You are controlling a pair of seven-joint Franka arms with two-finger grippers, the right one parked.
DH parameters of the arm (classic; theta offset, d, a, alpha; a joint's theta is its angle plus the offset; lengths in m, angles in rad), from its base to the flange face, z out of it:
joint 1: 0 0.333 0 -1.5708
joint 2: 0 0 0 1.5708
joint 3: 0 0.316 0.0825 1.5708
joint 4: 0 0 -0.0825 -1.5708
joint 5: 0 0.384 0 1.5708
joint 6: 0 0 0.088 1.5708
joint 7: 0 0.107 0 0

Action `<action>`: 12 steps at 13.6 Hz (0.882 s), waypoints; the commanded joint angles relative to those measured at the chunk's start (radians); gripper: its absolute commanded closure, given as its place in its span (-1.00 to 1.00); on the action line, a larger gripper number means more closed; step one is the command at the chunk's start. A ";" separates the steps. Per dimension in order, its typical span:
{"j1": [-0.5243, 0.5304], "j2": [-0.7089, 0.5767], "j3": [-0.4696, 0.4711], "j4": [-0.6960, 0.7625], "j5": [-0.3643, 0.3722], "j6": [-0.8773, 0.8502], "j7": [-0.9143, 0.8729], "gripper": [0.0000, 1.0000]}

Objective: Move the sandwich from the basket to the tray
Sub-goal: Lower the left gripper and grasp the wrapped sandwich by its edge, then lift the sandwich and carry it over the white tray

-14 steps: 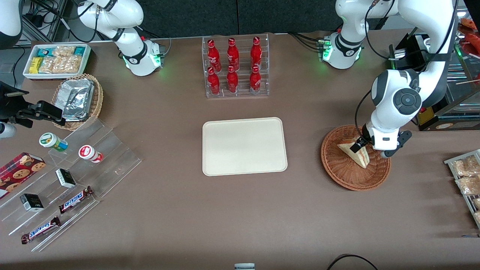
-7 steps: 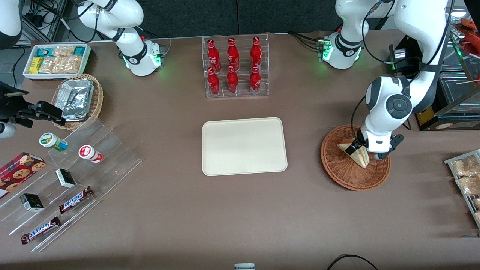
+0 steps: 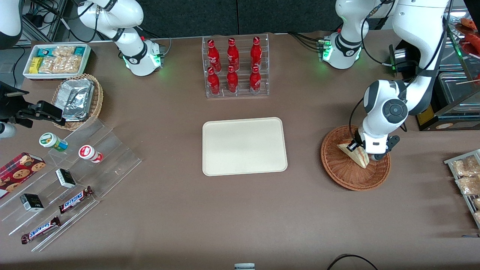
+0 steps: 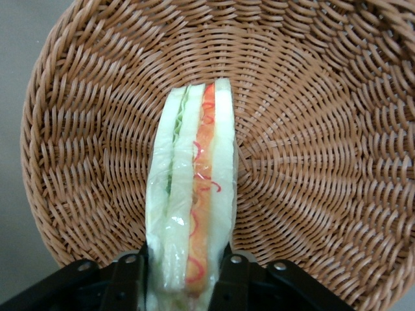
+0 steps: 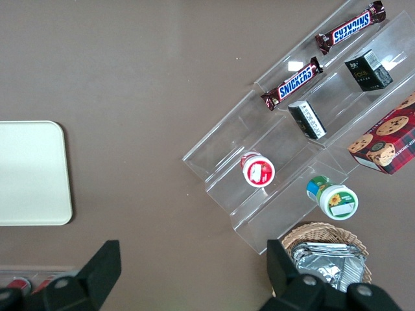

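A brown table (image 3: pixel 168 210) holds two Snickers bars (image 3: pixel 75 199), then six red bottles (image 3: pixel 232 65) in a clear rack, nearer the arms' bases than one empty cream tray (image 3: pixel 244 146). Toward the working arm's end sits one reddish wicker basket (image 3: pixel 343 172). In it stands one clear-wrapped sandwich (image 4: pixel 191 194), white bread with orange and green layers, pinched at its sides by the tool (image 4: pixel 185 275).

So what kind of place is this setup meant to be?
Probably a mock snack shop built on a lab table: red soda bottles in a clear rack, Snickers bars on acrylic steps, a serving tray. The gripper is down in the wicker basket, straddling a wrapped sandwich.
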 commanded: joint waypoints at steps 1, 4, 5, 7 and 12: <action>-0.006 -0.023 0.001 0.008 0.018 -0.004 -0.028 1.00; -0.039 -0.062 -0.006 0.078 0.020 -0.145 -0.028 1.00; -0.071 -0.065 -0.005 0.127 0.020 -0.221 -0.028 1.00; -0.137 -0.062 -0.006 0.231 0.020 -0.369 -0.019 1.00; -0.317 -0.031 -0.008 0.373 0.012 -0.510 -0.014 1.00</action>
